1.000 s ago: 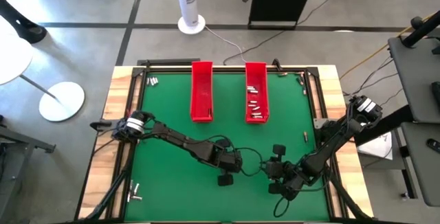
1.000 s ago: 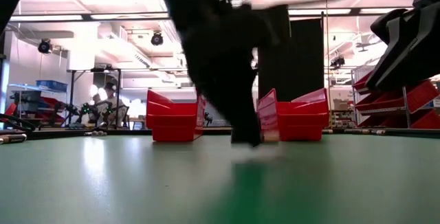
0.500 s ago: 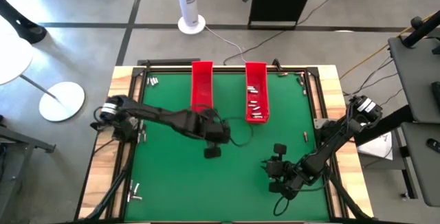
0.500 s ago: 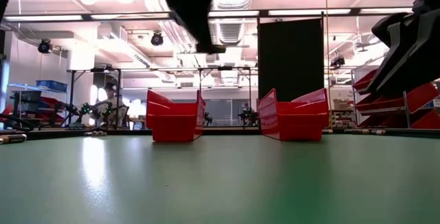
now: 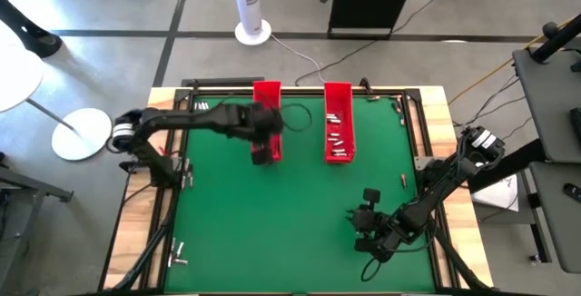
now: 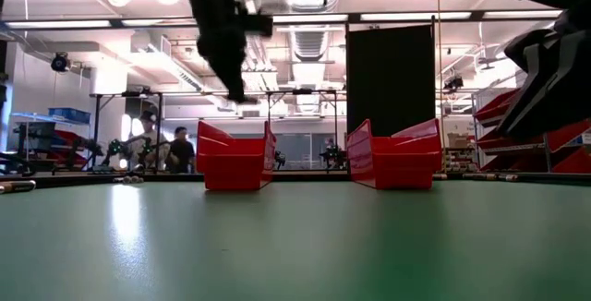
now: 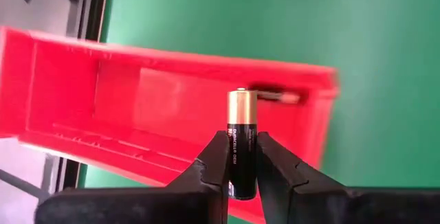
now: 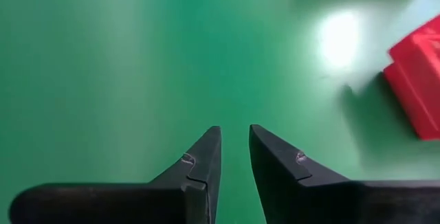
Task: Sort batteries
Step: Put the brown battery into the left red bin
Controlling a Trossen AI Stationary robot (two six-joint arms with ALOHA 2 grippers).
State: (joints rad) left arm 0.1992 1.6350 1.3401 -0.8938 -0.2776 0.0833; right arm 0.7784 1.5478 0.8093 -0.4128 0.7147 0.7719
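Observation:
My left gripper (image 7: 241, 143) hangs above the left red tray (image 5: 266, 105), high over it in the low view (image 6: 238, 84), and is shut on a black and copper battery (image 7: 242, 114). One more battery (image 7: 278, 97) lies in that tray. The right red tray (image 5: 338, 105) holds several small batteries (image 5: 337, 140). Loose batteries lie on the mat at the far left corner (image 5: 201, 107), the near left corner (image 5: 179, 259) and the right side (image 5: 403, 180). My right gripper (image 8: 234, 140) waits low over the mat's near right part (image 5: 368, 222), narrowly open and holding nothing. My left gripper pinches the battery's black lower body (image 7: 241, 165) between its two fingers (image 7: 214, 157). It comes from above, pointing down at the tray. The battery lies along the fingers, and its copper end (image 7: 242, 106) sticks out past the fingertips. It is lifted clear of the tray.
The green mat (image 5: 272, 223) lies inside a dark frame on a wooden table. Both trays stand side by side at the far edge. A white fan stand (image 5: 252, 31) and a black cabinet are beyond the table. People show far off in the room (image 6: 180, 149).
My left gripper has risen from the mat's near middle and travelled toward the far edge and somewhat left, ending above the left red tray, with the battery carried along. The right arm has kept still.

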